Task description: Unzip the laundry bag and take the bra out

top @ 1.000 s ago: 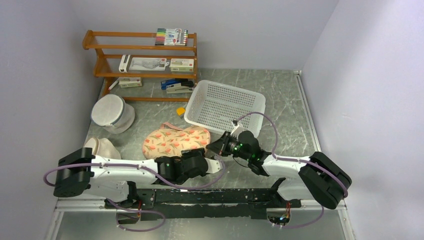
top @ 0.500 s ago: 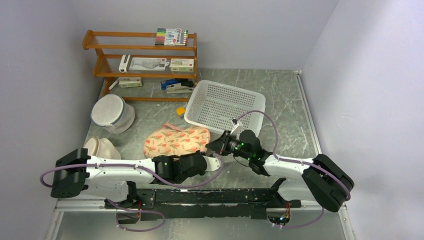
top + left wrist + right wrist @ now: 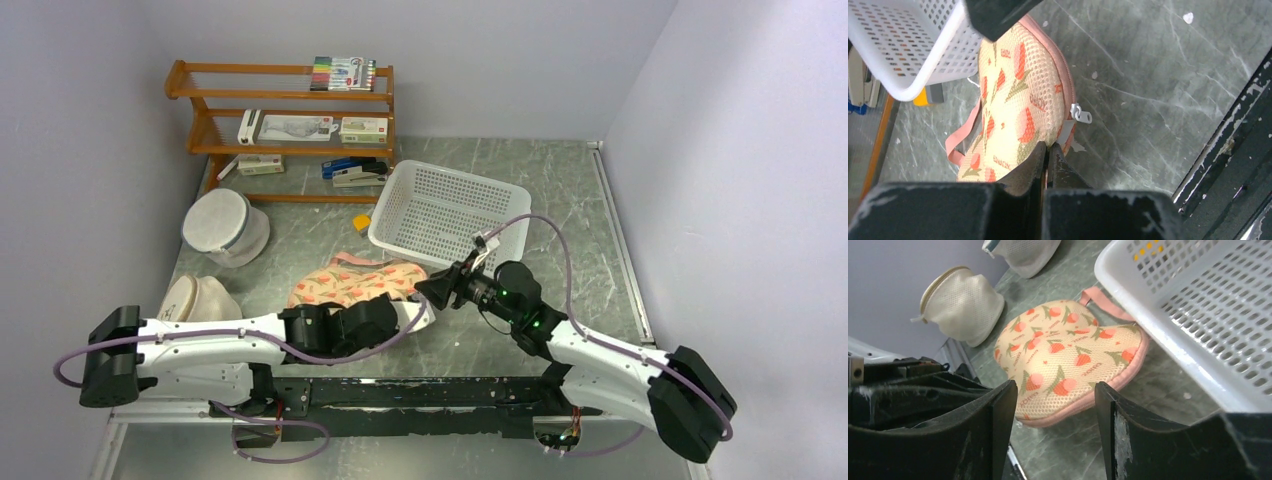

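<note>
Currently, the cream-peach floral laundry bag (image 3: 350,282) is held partly raised off the grey tabletop (image 3: 560,200) beside the white perforated basket (image 3: 450,205). The left end effector (image 3: 1046,150) pinches its near edge; the right end effector (image 3: 1053,385) hovers spread.

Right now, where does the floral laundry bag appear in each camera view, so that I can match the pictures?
Top external: laundry bag lies left of centre, in front of the white basket.
Left wrist: it fills the centre-left, basket at upper left.
Right wrist: centre, basket at upper right.
Shared landmark: the white basket beside the bag.
</note>
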Controlling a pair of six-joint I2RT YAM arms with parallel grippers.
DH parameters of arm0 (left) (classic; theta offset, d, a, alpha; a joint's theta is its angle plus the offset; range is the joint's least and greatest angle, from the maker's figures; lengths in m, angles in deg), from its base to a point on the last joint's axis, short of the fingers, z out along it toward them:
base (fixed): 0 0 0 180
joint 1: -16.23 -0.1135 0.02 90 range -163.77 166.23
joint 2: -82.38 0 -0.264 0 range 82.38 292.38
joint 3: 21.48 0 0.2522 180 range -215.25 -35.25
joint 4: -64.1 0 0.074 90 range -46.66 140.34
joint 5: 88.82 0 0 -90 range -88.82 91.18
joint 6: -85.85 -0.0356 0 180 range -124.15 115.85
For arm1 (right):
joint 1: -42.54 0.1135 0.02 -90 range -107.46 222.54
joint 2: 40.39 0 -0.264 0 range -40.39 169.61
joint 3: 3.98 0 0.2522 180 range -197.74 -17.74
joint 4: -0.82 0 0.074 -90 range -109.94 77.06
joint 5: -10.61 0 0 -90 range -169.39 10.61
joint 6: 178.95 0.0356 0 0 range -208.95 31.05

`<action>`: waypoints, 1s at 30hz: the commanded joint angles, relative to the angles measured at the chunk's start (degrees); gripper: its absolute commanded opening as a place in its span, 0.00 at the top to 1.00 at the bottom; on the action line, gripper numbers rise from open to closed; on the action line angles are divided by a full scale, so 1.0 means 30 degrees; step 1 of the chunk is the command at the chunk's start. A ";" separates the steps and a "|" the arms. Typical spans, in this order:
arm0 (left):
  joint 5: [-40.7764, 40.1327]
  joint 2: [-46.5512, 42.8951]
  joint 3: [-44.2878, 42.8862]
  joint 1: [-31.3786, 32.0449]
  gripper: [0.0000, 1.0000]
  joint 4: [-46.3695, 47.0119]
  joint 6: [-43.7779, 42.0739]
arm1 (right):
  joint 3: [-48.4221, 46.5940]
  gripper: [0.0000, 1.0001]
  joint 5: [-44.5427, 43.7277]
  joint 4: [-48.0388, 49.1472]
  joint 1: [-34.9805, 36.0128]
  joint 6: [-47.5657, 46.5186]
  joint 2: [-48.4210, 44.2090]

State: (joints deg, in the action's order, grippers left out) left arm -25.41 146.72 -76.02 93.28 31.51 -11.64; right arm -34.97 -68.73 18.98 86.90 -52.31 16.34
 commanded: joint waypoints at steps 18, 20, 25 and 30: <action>0.4103 -0.0625 -0.1525 -0.4309 0.93 -0.0643 0.2620 | -0.1856 0.58 -1.3624 -0.2486 0.8982 -0.3484 0.2158; 0.4580 -0.0644 -0.1576 -0.4567 0.93 -0.0580 0.2684 | -0.1829 0.62 -1.4070 -0.1632 0.9263 -0.3523 0.2509; 0.5589 -0.0571 -0.1611 -0.5235 0.93 -0.0341 0.2843 | -0.1663 0.63 -1.4284 0.0915 0.9632 -0.3573 0.3673; 0.6009 -0.0132 -0.1714 -0.5575 0.93 -0.0385 0.2933 | -0.1889 0.63 -1.4908 0.2549 1.0389 -0.3792 0.5004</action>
State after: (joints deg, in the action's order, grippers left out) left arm -9.96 145.36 -78.75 77.42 29.43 -3.68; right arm -39.21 -109.76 20.07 116.41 -62.60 29.15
